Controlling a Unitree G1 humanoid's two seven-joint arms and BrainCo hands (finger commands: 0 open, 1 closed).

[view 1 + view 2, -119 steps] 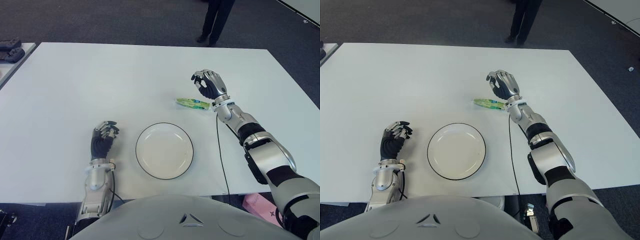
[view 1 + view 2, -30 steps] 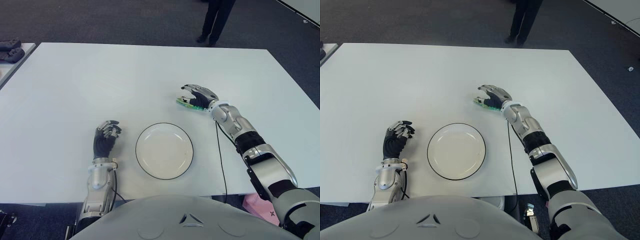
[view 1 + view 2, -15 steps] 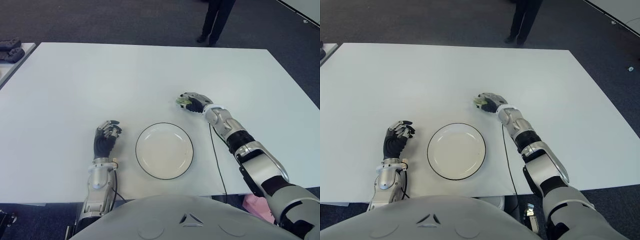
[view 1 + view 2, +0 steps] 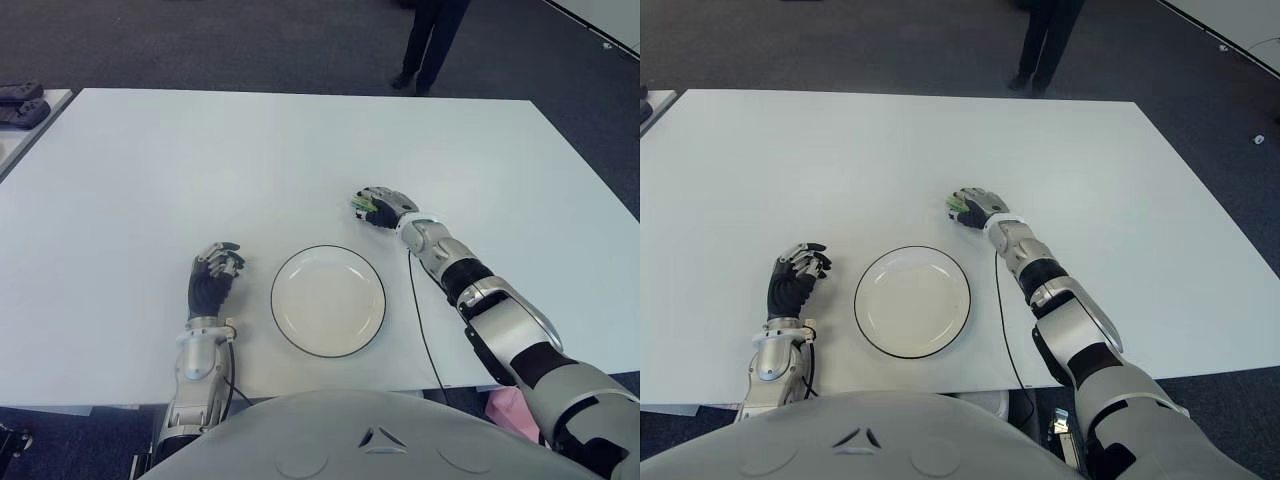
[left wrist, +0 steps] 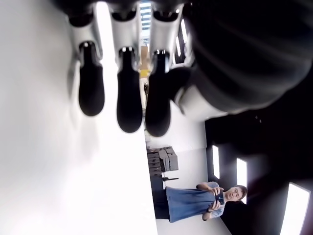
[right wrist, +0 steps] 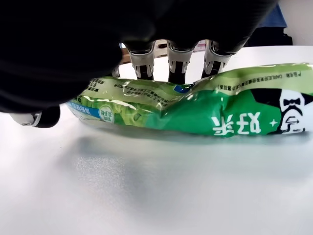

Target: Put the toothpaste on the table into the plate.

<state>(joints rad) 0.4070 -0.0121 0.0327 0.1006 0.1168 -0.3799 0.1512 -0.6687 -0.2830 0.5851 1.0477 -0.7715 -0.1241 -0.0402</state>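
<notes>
The green toothpaste tube [image 6: 195, 110] lies on the white table [image 4: 200, 170], beyond the far rim of the empty black-rimmed white plate [image 4: 328, 300]. My right hand [image 4: 378, 207] covers it, and only a green tip [image 4: 359, 208] sticks out on the left. In the right wrist view the fingers [image 6: 177, 61] are on the far side of the tube and the thumb sits at its end. My left hand [image 4: 212, 278] shows to the left of the plate, fingers relaxed and half bent, holding nothing.
A person's legs [image 4: 430, 40] stand beyond the table's far edge. Dark devices [image 4: 20, 100] lie on a side table at far left. A thin black cable [image 4: 418, 310] runs along my right forearm to the front edge.
My right hand came down from above the toothpaste and opened its fingers over the tube, with the forearm sinking towards the table. The left hand and plate stayed put.
</notes>
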